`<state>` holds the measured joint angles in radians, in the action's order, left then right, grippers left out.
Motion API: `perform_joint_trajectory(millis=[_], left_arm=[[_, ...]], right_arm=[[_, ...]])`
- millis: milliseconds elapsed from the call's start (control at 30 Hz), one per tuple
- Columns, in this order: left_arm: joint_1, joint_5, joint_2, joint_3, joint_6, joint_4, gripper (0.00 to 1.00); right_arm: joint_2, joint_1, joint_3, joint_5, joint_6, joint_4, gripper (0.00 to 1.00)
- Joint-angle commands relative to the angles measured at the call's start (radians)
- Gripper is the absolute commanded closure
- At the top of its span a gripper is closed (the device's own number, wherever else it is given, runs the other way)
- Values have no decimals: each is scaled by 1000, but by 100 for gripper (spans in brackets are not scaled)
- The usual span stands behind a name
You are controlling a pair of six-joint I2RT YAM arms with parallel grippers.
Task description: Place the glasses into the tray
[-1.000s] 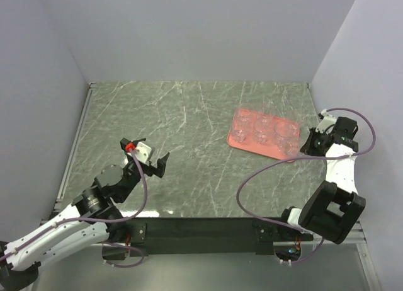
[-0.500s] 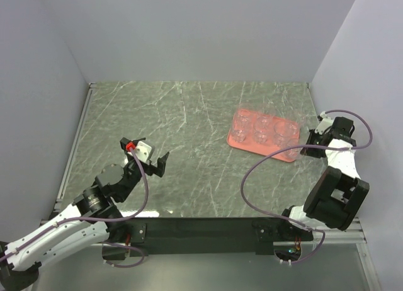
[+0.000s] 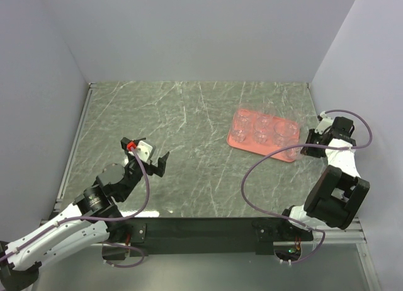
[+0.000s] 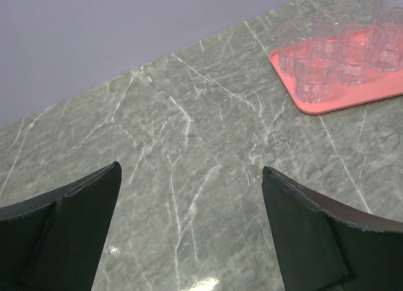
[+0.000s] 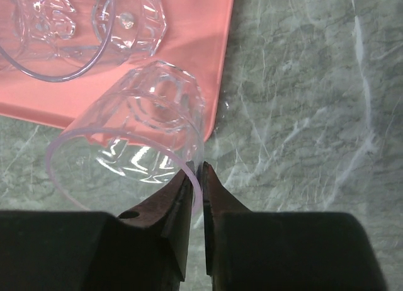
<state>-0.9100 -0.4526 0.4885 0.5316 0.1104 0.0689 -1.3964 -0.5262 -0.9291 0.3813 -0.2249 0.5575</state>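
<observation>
The salmon-pink tray (image 3: 277, 151) lies at the right of the table with several clear glasses (image 3: 261, 130) standing on it. My right gripper (image 3: 309, 145) is at the tray's near right corner. In the right wrist view it (image 5: 200, 172) is shut on the rim of one clear glass (image 5: 135, 124), which stands upright on the tray's corner (image 5: 198, 58). My left gripper (image 3: 154, 165) is open and empty over bare table, far left of the tray. The left wrist view shows the tray (image 4: 352, 101) and the glasses (image 4: 313, 77) at the upper right.
The marble-patterned table (image 3: 182, 127) is walled at the back and both sides. The right arm's purple cable (image 3: 252, 171) loops over the table just in front of the tray. The right wall is close behind the right gripper.
My right arm has folded and its wrist has come down a little with the glass in its jaws. The left arm has barely moved.
</observation>
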Motion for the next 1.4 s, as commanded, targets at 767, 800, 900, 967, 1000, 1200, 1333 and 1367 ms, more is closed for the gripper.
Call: perform_joint_trajectory(millis=[767, 800, 900, 967, 1000, 1200, 1333, 1367], left_arm=[[14, -27, -2, 4, -28, -24, 1], [16, -31, -1, 5, -31, -24, 1], [20, -41, 5, 10, -43, -20, 1], [29, -46, 12, 13, -54, -18, 1], [34, -55, 13, 14, -63, -18, 1], [95, -67, 36, 24, -139, -35, 1], [202, -12, 74, 51, -202, -29, 1], [229, 14, 82, 57, -230, -26, 1]], right_arm=[[332, -8, -2, 42, -65, 13, 40], [368, -8, 6, 53, -71, 10, 38], [443, -8, 33, 74, -80, 1, 34], [482, -8, 56, 85, -80, -13, 33], [520, -8, 65, 88, -77, -21, 32], [654, -8, 113, 38, -4, -82, 18], [734, -8, 150, -28, 56, -139, 13], [766, -8, 157, -47, 73, -151, 11]])
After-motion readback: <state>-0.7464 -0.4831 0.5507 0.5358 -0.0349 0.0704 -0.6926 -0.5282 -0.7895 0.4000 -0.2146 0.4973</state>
